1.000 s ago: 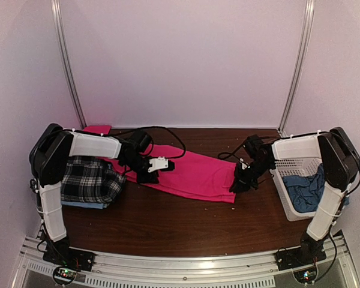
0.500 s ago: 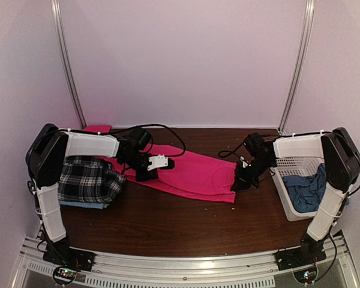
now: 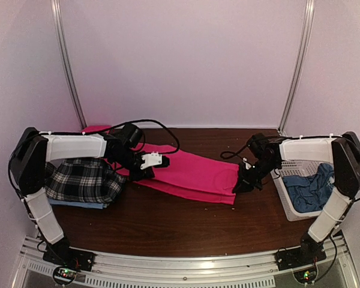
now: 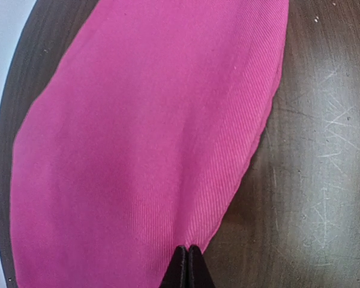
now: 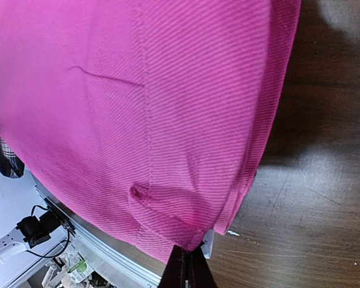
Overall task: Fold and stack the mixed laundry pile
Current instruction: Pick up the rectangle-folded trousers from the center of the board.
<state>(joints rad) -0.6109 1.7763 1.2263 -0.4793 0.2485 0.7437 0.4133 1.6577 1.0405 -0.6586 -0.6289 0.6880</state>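
Judging progress as partway: plaid shirt [image 3: 84, 180] looks folded atop light blue shirt [image 3: 87, 205], near left. Blue cloth [image 3: 309, 189] lies crumpled in basket [image 3: 280, 187], right. Mid-table, pink trousers [image 3: 192, 171] stretched flat, folded lengthwise; left gripper [image 4: 188, 267] and right gripper [image 5: 189, 264] each pinch one end.

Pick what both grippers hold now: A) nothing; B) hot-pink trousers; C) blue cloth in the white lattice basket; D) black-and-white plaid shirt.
B: in the wrist views the left gripper and the right gripper are each shut on an edge of the hot-pink trousers.
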